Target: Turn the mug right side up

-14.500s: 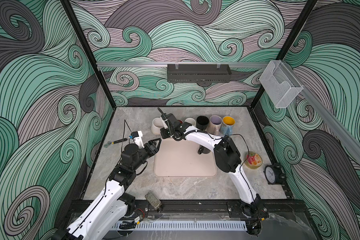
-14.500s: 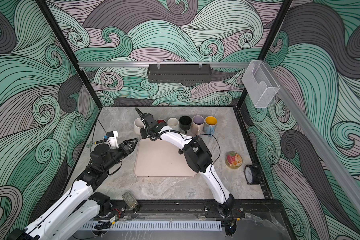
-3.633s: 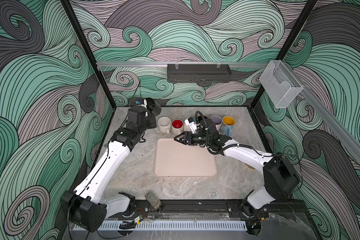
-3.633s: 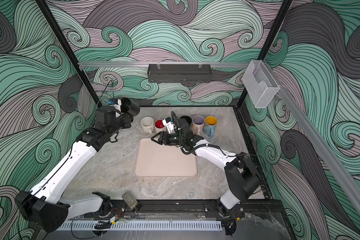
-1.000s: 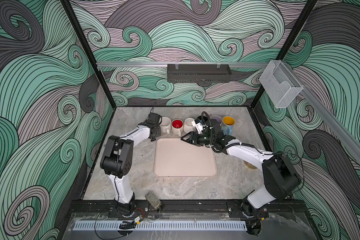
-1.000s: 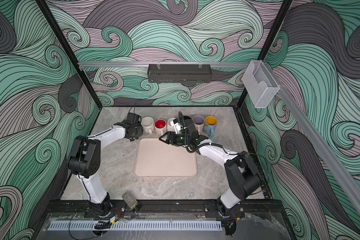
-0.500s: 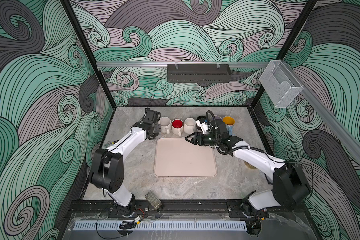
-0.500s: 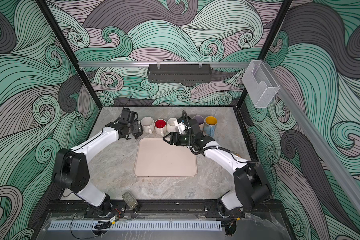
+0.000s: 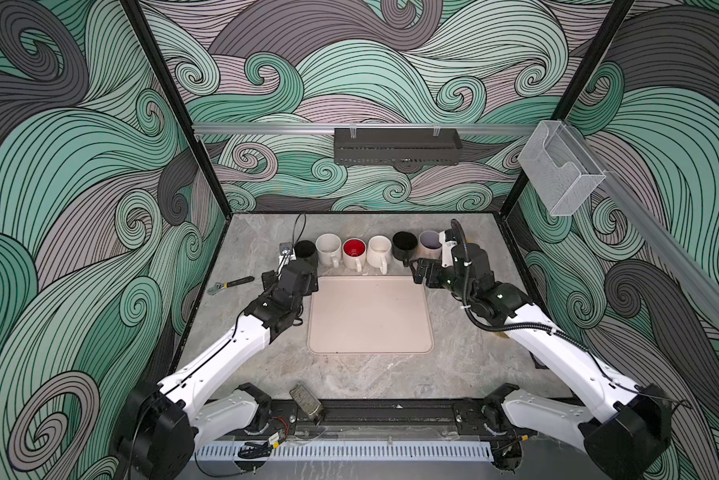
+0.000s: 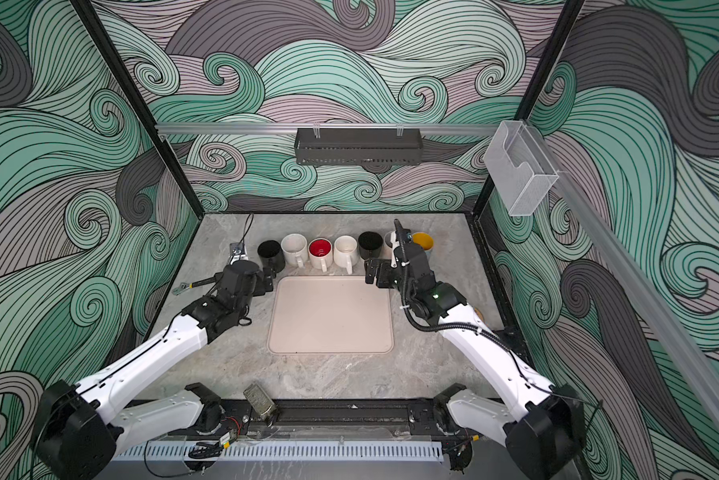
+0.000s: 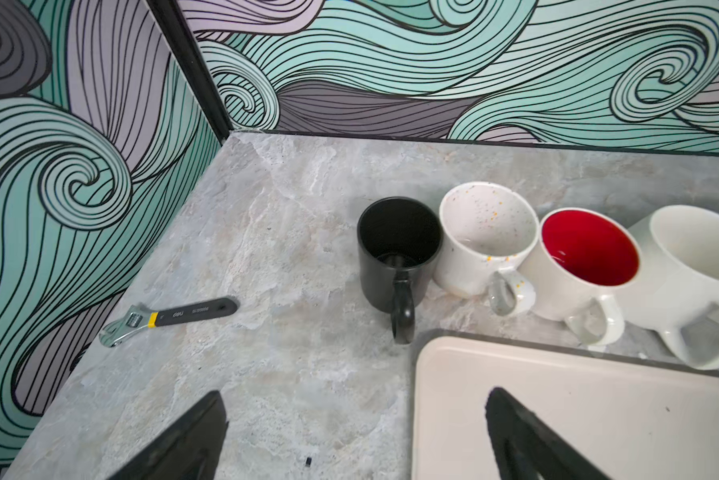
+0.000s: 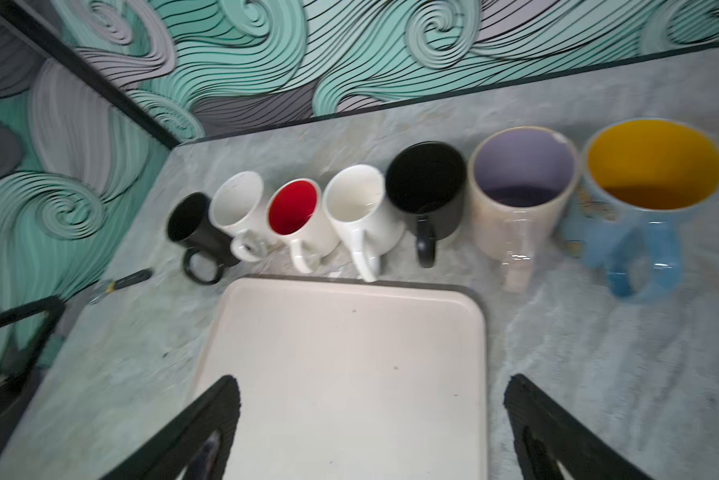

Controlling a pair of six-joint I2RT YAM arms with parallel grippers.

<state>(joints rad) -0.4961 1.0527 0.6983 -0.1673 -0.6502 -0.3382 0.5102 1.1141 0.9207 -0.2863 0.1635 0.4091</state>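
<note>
Marble tabletop [image 9: 370, 374], in both top views, is carrying the black mug [image 9: 306, 250] upright at the row's nine o'clock end. Left wrist: left gripper [image 11: 358, 399] is gaping empty at its six o'clock, best backing straight off the handle [image 11: 403, 316]. Right wrist: right gripper [image 12: 373, 382] is gaping too. Earlier, left was holding that mug aloft.

black mug [image 11: 391, 282], red-lined mug [image 11: 589, 249], beige tray [image 11: 453, 386]
</note>
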